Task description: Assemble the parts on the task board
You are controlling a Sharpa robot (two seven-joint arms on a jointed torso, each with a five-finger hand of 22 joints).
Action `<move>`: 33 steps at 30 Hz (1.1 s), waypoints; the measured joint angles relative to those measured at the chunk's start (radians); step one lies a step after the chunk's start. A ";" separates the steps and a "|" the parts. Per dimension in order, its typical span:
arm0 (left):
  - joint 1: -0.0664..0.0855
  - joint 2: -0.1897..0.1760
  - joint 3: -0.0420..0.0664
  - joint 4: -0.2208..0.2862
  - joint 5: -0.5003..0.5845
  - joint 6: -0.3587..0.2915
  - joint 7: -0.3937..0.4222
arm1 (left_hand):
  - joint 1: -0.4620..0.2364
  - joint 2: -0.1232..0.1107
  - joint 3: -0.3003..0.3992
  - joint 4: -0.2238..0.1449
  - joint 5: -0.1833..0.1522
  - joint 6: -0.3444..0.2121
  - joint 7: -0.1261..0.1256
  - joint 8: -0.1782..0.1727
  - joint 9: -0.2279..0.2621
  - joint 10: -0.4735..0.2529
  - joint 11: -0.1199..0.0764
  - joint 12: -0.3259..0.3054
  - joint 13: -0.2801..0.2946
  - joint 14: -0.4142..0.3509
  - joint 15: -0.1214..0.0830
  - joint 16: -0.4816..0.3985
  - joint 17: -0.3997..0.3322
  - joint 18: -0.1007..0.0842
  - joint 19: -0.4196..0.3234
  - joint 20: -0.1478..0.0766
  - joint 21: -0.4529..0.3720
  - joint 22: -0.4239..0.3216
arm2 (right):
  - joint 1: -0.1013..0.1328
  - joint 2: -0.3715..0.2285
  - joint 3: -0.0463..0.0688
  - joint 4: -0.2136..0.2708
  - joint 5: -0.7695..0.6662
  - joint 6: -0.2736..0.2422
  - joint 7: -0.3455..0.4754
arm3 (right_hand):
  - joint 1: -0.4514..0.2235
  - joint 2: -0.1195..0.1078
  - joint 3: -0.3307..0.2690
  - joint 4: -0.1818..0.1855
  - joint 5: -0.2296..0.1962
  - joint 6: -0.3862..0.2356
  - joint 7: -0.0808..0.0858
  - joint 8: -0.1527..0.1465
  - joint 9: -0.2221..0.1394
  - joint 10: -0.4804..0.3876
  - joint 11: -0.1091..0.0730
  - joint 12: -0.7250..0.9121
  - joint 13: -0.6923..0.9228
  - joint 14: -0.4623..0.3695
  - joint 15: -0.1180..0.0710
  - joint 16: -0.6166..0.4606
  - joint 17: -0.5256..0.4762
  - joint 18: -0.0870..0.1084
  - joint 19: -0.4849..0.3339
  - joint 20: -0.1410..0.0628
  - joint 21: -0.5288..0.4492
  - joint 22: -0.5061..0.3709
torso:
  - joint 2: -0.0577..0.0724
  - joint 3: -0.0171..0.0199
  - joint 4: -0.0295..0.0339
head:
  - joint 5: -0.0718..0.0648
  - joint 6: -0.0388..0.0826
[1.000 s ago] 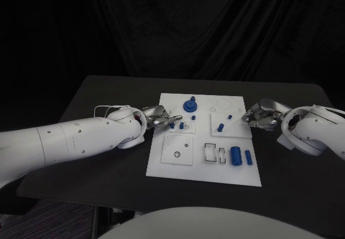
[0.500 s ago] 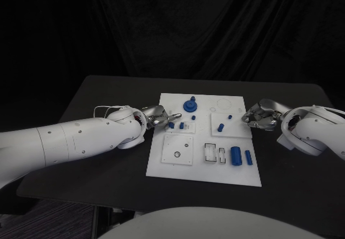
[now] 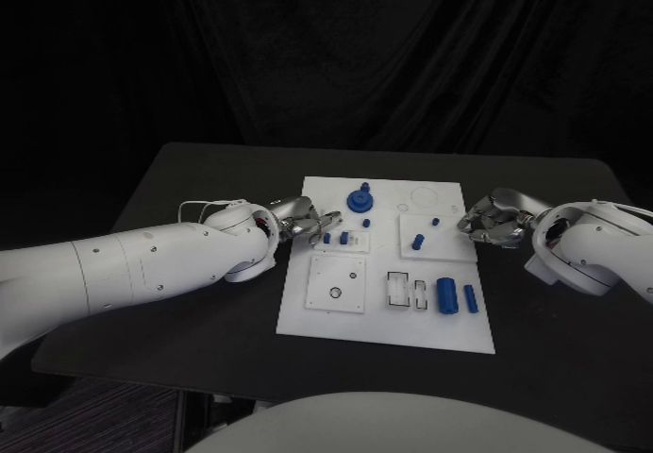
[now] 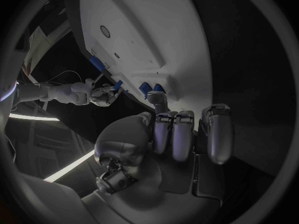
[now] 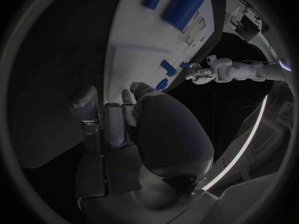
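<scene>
The white board [image 3: 388,264] lies mid-desk [image 3: 204,311], blue parts [image 3: 359,200] on it. The left hand [image 3: 302,221] hovers at its left edge, fingers closed, empty; the right hand [image 3: 493,222] is curled, empty, at its right edge.

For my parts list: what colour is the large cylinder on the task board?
Blue; the large cylinder shows best in the right wrist view.

Flat white rectangular task board [image 3: 385,326] on matte black table [image 3: 177,283], small blue plastic parts [image 3: 446,294] near right, blue knob [image 3: 359,200] far, silver metal hands [image 3: 302,219], glossy white arms [image 3: 136,269]
</scene>
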 measured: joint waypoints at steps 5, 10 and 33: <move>0.000 0.002 0.000 -0.001 0.000 -0.005 0.007 | 0.010 0.000 0.003 0.003 0.007 -0.027 0.002 -0.039 0.000 0.000 0.000 0.000 0.000 0.000 0.000 0.000 0.000 0.000 0.003 -0.004 0.000 0.000 | 0.000 0.000 0.000 0.000 0.000 0.001 0.000 | 0.000 0.000 0.000 0.000 0.000 0.000 0.000 0.000 0.000 0.000 0.000 0.000 0.000 0.000 0.000 0.000 0.000 0.000 0.000 0.000 0.000 0.000 | 0.000 0.0001 0.0000 | 0.000 0.000; 0.000 0.001 0.000 -0.001 0.000 -0.009 0.009 | 0.022 -0.013 0.003 0.003 0.008 -0.044 0.005 -0.059 0.000 0.000 0.000 0.000 0.000 0.000 0.000 0.000 0.000 0.000 0.003 -0.004 0.000 0.000 | 0.000 -0.001 0.000 0.001 0.000 0.001 0.000 | 0.000 0.000 0.000 0.000 0.000 0.000 0.000 0.000 0.000 0.000 0.000 0.000 0.000 0.000 0.000 0.000 0.000 0.000 0.000 0.000 0.000 0.000 | 0.000 0.0005 -0.0001 | 0.000 0.000; 0.134 0.002 0.001 -0.013 -0.206 -0.193 0.393 | 0.749 -0.228 0.306 -0.023 -0.070 -0.726 0.099 -0.524 -0.047 -0.984 0.177 -0.918 -0.152 -0.795 0.176 -0.550 -0.312 0.066 -0.776 0.106 -0.749 0.001 | 0.000 -0.030 0.000 0.054 0.001 -0.223 0.177 | -0.070 -0.006 -0.010 0.015 0.046 0.096 -0.036 0.041 0.034 0.047 -0.036 0.036 0.056 0.005 -0.017 0.047 0.060 0.000 0.041 -0.023 0.120 0.000 | -0.001 0.0000 -0.0013 | -0.022 0.000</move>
